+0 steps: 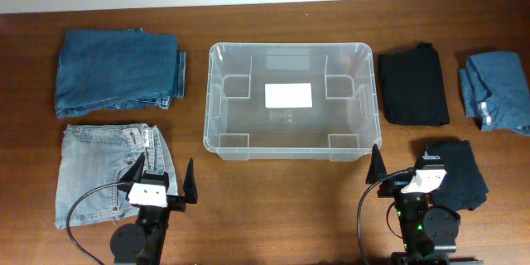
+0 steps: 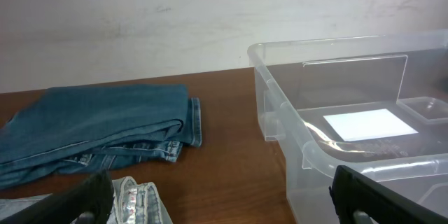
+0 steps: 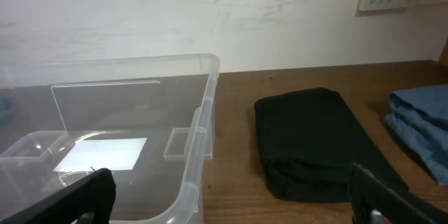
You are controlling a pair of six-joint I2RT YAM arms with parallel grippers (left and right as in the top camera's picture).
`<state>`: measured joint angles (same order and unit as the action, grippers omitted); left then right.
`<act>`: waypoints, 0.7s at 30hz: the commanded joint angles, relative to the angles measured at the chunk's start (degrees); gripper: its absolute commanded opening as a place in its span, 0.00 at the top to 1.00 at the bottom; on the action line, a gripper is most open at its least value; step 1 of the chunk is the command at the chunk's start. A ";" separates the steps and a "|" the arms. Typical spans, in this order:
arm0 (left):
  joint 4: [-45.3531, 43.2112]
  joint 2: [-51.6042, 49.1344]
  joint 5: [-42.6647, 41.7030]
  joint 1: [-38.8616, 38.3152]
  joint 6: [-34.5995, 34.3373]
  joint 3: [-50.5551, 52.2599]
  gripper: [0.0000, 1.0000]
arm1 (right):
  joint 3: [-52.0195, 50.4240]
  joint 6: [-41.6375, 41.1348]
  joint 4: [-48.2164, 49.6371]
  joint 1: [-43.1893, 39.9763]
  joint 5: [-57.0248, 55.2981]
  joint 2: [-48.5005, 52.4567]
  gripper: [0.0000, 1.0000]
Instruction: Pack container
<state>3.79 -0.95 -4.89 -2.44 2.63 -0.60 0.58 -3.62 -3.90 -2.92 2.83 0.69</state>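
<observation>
A: Where is the container [image 1: 248, 116] found?
B: Centred on the table [image 1: 199, 215], ahead of and between both pincers, long axis left-right.
A: Pincers?
B: Spread wide, nothing held: left pincer [image 1: 166, 166], right pincer [image 1: 403, 161]. Neither is judged nearer.

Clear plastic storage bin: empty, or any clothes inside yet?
Empty. Inside the large clear rectangular plastic bin only its white base label shows; the folded garments all lie on the wooden table outside it.
</observation>
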 commanded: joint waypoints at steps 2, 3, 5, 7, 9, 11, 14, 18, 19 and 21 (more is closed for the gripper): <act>0.48 0.28 0.20 0.37 0.90 0.07 0.01 | -0.26 0.20 -0.39 -0.15 -0.50 -0.48 0.01; 0.50 0.26 0.20 0.37 0.90 0.07 0.01 | -0.26 0.20 -0.39 -0.15 -0.50 -0.48 0.01; 0.50 0.26 0.20 0.37 0.90 0.07 0.01 | -0.26 0.20 -0.39 -0.15 -0.50 -0.48 0.01; 0.50 0.26 0.20 0.37 0.90 0.07 0.01 | -0.26 0.20 -0.39 -0.15 -0.50 -0.48 0.01; 0.50 0.28 0.20 0.37 0.90 0.07 0.01 | -0.26 0.20 -0.39 -0.15 -0.50 -0.48 0.02; 0.50 0.28 0.20 0.37 0.90 0.07 0.01 | -0.26 0.20 -0.39 -0.15 -0.50 -0.48 0.02; 0.48 0.28 0.20 0.37 0.92 0.07 0.00 | -0.26 0.20 -0.39 -0.15 -0.50 -0.48 0.02; 0.50 0.26 0.20 0.37 0.90 0.07 0.01 | -0.26 0.20 -0.39 -0.15 -0.50 -0.48 0.01; 0.48 0.28 0.20 0.37 0.90 0.07 0.01 | -0.26 0.20 -0.39 -0.15 -0.50 -0.48 0.01; 0.50 0.28 0.20 0.37 0.90 0.07 0.01 | -0.26 0.20 -0.39 -0.15 -0.50 -0.48 0.02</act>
<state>3.79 -0.95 -4.89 -2.44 2.63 -0.60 0.58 -3.62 -3.90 -2.92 2.83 0.69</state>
